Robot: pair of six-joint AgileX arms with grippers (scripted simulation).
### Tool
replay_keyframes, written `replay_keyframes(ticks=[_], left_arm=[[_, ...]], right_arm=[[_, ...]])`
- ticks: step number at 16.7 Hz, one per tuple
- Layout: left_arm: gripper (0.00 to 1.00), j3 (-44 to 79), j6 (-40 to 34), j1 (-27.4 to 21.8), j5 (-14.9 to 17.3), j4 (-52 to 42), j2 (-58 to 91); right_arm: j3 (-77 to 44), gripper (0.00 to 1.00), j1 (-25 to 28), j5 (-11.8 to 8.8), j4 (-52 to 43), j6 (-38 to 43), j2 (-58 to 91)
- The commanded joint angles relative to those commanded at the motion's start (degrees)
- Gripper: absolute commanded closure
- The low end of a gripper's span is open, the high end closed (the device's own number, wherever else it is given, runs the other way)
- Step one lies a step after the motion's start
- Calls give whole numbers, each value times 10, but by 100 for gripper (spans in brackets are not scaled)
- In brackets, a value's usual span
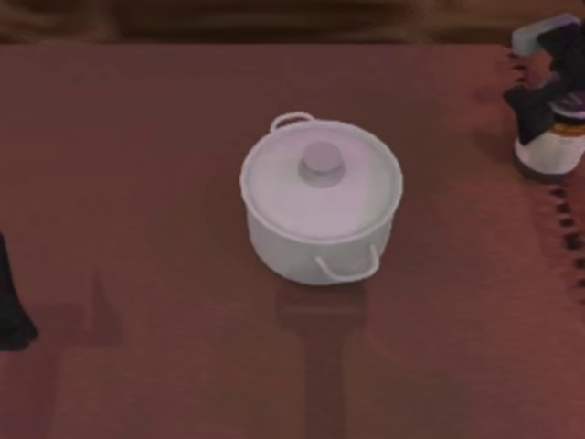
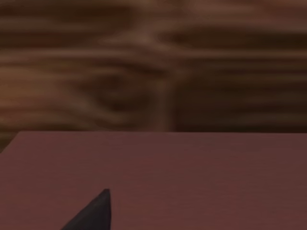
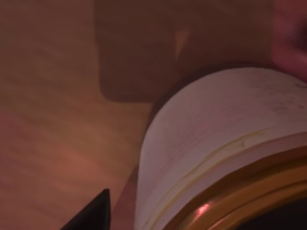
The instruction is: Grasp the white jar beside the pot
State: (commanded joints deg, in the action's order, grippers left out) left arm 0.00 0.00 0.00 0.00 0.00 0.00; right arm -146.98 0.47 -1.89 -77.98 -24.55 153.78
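Observation:
The white jar [image 1: 551, 154] stands at the table's far right edge, well right of the pot [image 1: 320, 206], which sits mid-table with its lid on. My right gripper [image 1: 548, 108] is down over the jar's top, hiding most of the dark lid. In the right wrist view the white jar [image 3: 216, 139] with its gold-orange band fills the frame, and one dark fingertip [image 3: 96, 213] stands beside it with a narrow gap; the jaws are open. My left gripper [image 1: 9, 320] is parked open at the table's left edge.
The pot's two loop handles [image 1: 347, 267] point toward the table's back and front. The table's right edge [image 1: 571, 238] runs just beside the jar. A wooden floor lies beyond the table [image 2: 153, 72].

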Motion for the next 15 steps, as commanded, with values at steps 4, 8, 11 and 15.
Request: replay_keyframes(ticks=[4, 8, 11, 15], left_arm=[[0, 0, 0, 0, 0, 0, 0], [0, 0, 0, 0, 0, 0, 0], [0, 0, 0, 0, 0, 0, 0], [0, 0, 0, 0, 0, 0, 0]], right_arm=[[0, 30, 0, 0, 0, 0, 0], [0, 60, 0, 0, 0, 0, 0], [0, 83, 0, 0, 0, 0, 0], [0, 100, 0, 0, 0, 0, 0]])
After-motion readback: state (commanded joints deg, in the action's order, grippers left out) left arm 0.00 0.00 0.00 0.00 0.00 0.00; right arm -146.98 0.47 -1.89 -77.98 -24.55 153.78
